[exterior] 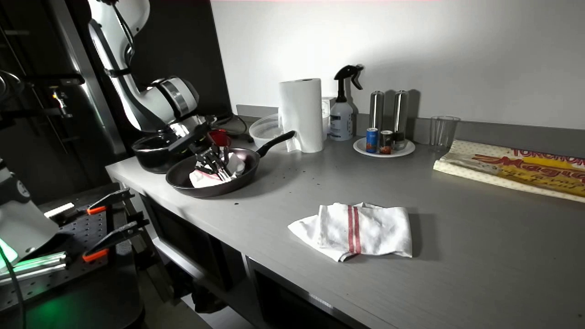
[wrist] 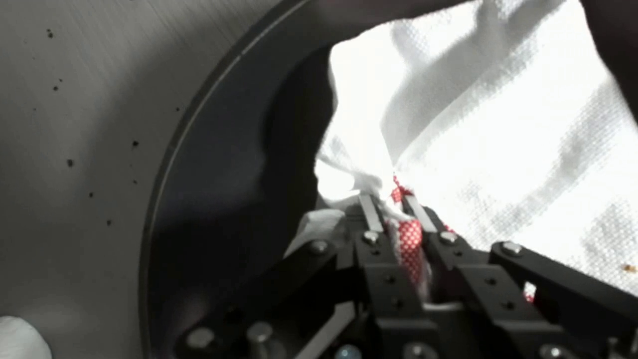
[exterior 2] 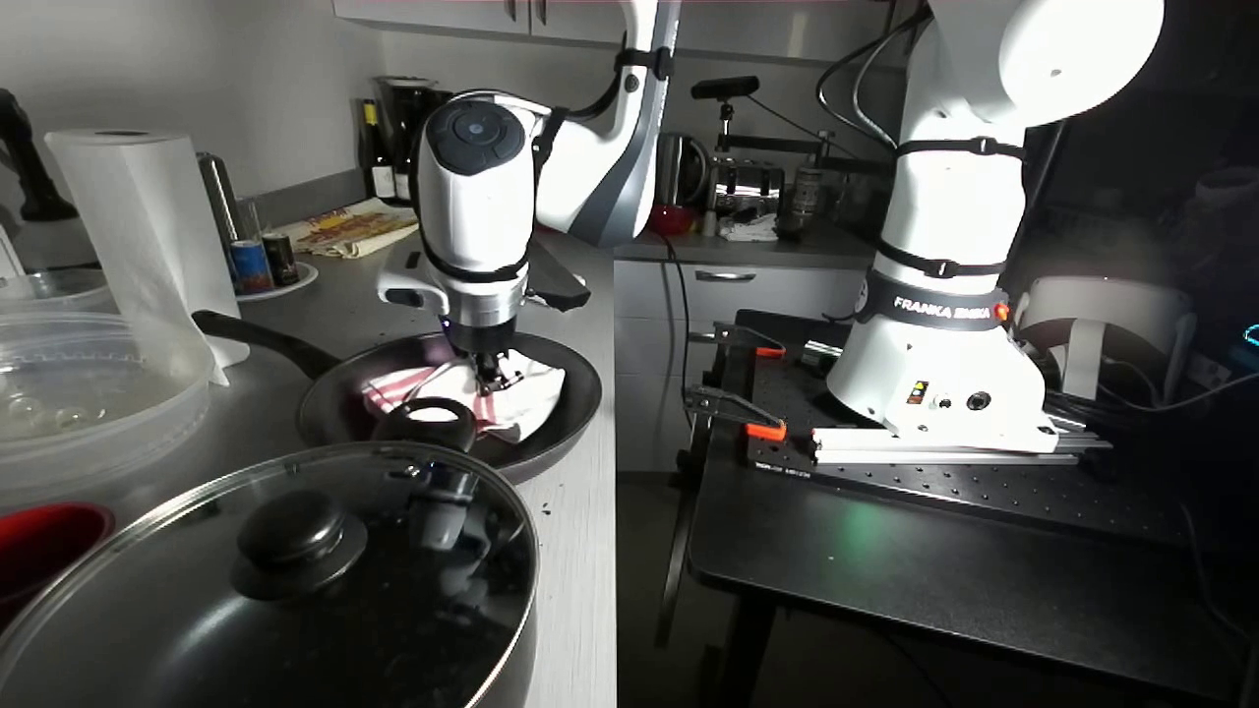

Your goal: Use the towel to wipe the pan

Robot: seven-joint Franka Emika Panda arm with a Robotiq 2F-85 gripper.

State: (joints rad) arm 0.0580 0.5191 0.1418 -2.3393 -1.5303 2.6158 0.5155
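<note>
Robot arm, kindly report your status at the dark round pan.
Black gripper shut on red-striped white cloth towel. Towel inside dark round pan. Black glass-lidded pot close by, may crowd wiping.

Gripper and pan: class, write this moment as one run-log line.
gripper: pinching towel | towel: inside pan | second towel: on counter

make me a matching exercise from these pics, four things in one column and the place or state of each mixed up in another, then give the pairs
Things
1 gripper
2 blue can
3 glass lid
4 paper towel roll

Places or states
A standing on the gray counter
B covering the black pot
C closed on a striped towel in the pan
D on the white plate

Right pairs: 1-C, 2-D, 3-B, 4-A
</note>
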